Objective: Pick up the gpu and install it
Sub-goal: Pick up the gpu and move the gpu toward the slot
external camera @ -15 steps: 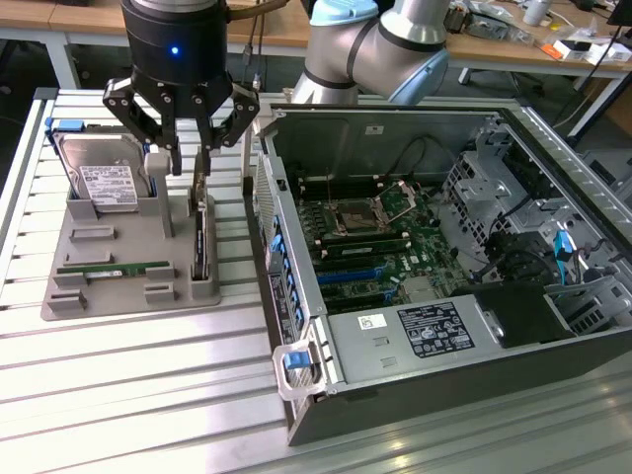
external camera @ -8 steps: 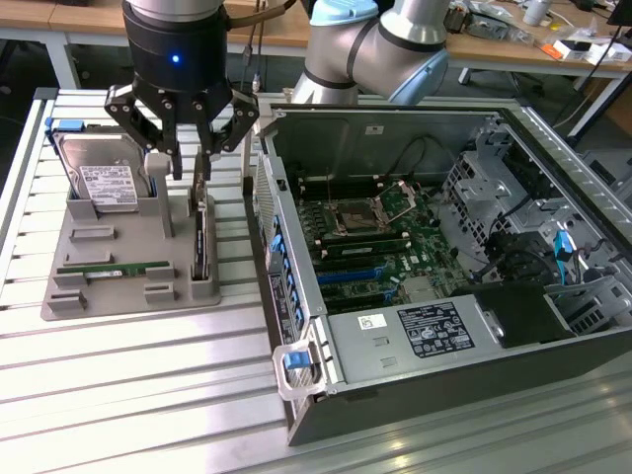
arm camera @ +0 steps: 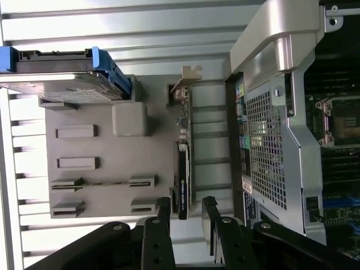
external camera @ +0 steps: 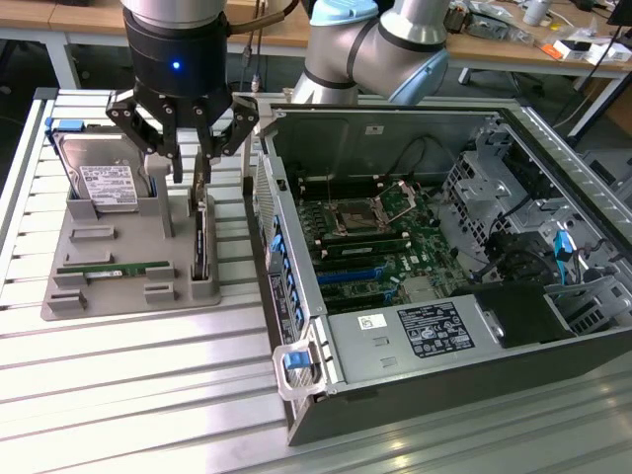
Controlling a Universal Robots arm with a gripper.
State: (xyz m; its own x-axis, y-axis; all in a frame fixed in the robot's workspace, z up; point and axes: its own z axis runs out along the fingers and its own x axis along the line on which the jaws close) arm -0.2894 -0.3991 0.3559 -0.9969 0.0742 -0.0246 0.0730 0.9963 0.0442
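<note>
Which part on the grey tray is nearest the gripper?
The slim black gpu card, under the gripper; silver hard drive and green memory stick sit aside.

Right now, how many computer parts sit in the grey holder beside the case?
3: the hard drive at the holder's far end, the memory stick lying near its front edge, the gpu on edge along the side nearest the case. None seems hidden.

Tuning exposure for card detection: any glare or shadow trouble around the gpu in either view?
Exterior view: the gpu is a dark sliver under the open gripper, with glare on the table slats. Wrist view: the slats wash out white, and the gpu's black body reads dark against the grey holder.
</note>
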